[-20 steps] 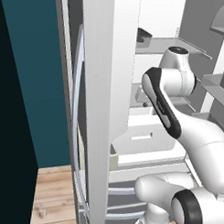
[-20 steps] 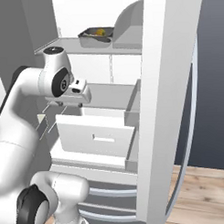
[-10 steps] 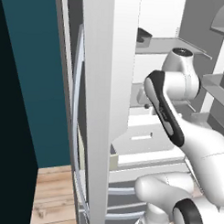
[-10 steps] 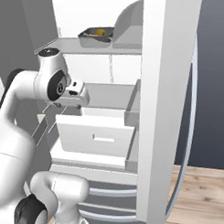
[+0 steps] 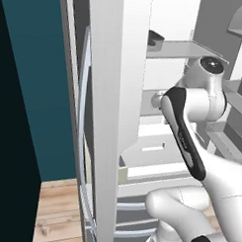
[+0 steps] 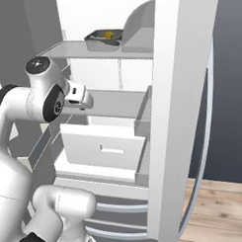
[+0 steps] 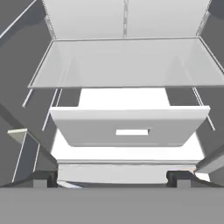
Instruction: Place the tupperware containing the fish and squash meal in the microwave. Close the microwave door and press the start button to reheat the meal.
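the tupperware [image 6: 103, 38] with the fish and squash meal [image 6: 108, 34] sits untouched on the fridge's top shelf [image 6: 81, 49]; the hand [image 7: 113, 178], fingers spread and empty, faces the drawer [image 7: 129, 127] below. everything remains undone.

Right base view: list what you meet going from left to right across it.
Arm → claw → tupperware on the top shelf → white fridge wall → fridge door edge → wood floor.
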